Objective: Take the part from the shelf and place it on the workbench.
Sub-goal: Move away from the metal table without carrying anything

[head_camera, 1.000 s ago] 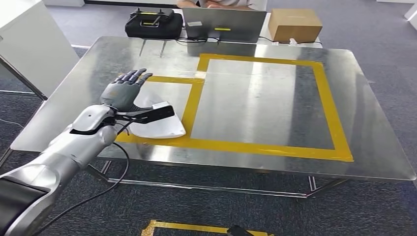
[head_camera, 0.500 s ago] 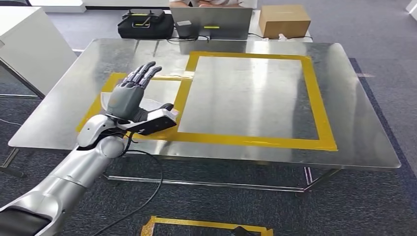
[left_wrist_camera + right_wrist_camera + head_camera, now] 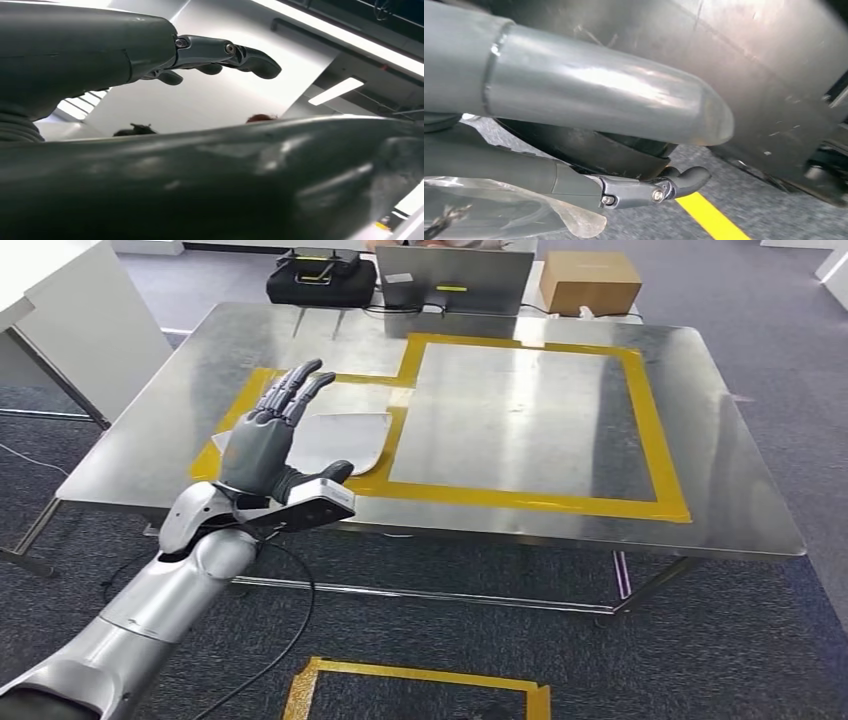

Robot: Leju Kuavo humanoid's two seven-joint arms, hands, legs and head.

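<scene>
The part (image 3: 335,440) lies flat on the bench (image 3: 720,490), so the job looks done, and the left hand (image 3: 268,445) is spread, holding nothing.

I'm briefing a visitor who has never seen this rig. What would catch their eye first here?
Probably the left hand, raised with fingers spread above the near-left edge of the steel workbench. Just past it, a pale flat part lies inside the smaller yellow tape frame, beside a larger taped rectangle. A laptop stands at the far edge.
</scene>
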